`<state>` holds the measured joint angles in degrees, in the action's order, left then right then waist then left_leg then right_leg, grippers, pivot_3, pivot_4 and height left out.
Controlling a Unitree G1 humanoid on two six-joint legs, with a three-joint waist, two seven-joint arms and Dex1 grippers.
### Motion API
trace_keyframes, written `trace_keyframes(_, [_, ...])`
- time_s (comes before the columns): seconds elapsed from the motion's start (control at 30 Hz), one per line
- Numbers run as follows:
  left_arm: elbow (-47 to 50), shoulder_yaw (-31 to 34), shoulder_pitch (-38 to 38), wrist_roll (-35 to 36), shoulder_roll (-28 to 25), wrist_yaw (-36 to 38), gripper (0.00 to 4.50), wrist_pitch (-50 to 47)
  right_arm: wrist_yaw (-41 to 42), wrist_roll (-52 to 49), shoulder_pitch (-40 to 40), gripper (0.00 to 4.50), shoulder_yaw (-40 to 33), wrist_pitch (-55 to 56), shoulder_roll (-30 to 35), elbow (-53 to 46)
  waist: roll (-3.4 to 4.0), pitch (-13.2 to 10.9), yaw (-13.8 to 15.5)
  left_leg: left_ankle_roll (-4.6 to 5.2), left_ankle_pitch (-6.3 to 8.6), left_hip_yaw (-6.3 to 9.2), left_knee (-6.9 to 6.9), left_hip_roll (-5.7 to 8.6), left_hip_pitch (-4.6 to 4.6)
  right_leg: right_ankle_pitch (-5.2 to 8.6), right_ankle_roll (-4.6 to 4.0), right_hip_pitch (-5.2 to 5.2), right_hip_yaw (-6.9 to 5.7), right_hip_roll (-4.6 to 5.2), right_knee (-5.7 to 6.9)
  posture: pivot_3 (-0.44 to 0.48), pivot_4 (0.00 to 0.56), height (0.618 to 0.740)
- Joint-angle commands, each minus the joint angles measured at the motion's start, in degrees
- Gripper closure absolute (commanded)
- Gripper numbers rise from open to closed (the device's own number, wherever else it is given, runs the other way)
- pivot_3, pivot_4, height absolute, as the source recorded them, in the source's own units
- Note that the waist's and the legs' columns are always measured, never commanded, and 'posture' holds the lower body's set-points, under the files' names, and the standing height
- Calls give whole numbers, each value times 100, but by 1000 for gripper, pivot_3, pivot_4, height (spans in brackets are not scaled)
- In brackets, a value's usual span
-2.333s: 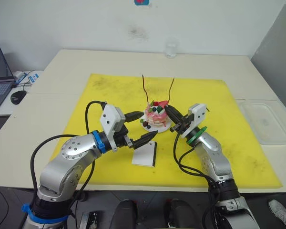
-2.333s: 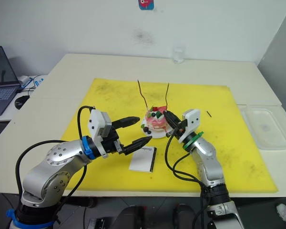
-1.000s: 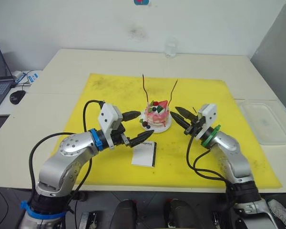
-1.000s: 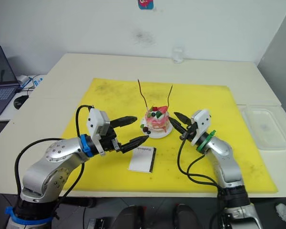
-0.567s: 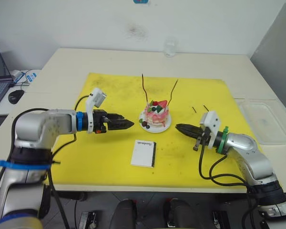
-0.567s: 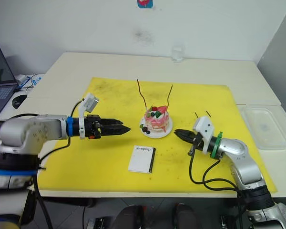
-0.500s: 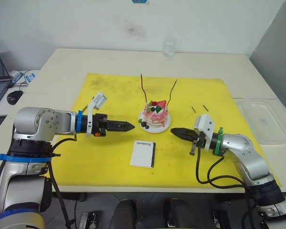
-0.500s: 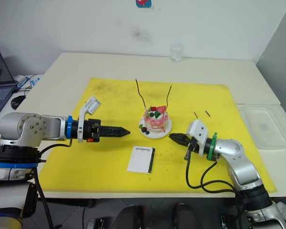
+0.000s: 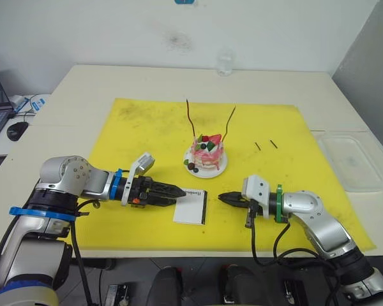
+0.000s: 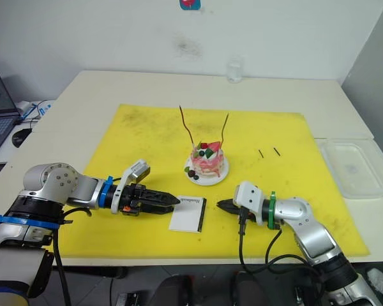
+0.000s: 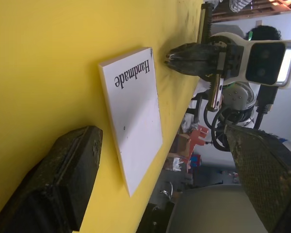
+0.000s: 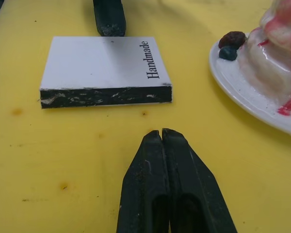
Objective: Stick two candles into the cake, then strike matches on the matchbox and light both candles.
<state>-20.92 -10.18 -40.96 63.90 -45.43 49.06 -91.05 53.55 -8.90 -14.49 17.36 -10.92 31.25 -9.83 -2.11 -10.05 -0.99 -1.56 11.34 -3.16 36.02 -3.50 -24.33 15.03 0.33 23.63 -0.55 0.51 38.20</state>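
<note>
Yellow mat (image 9: 140,127) covers the bench; the matchbox (image 9: 191,207) lies flat between the left gripper (image 9: 177,190), fingers apart, and the right gripper (image 9: 222,197), fingers together, near the cake (image 9: 207,153).

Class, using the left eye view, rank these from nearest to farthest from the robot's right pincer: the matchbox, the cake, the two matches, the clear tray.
From the right pincer:
1. Matchbox, just beside its tip, toward the left arm.
2. Cake, farther up the mat, with both candles standing in it.
3. Matches, beyond on the mat, right of the cake.
4. Clear tray, off the mat's right edge.
</note>
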Motion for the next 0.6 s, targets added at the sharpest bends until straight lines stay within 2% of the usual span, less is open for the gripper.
trace_keyframes(0.03, [-147, -467, -23, 504, -171, -187, 0, -145, 218, -67, 36, 4461, 22, 29, 97, -235, 0, 0, 0, 0, 0, 1, 1, 0, 0, 0, 0, 0, 0, 0, 0, 0, 150, 740])
trace_keyframes(0.27, [-488, -684, -142, 1139, -43, -682, 0, -145, 326, -33, -65, 4461, 161, 43, -81, -116, 0, 1, 1, 0, 0, 5, 2, 2, 0, 0, 0, -3, -2, 0, 1, 0, 150, 740])
trace_keyframes(0.6, [-558, -547, -2, 1715, 297, -1418, 0, -145, 359, 120, -337, 4461, 559, 43, -503, 230, -2, 5, 61, 0, 0, 4, 9, 19, 17, 0, 1, -26, -2, 21, 0, 0, 150, 740])
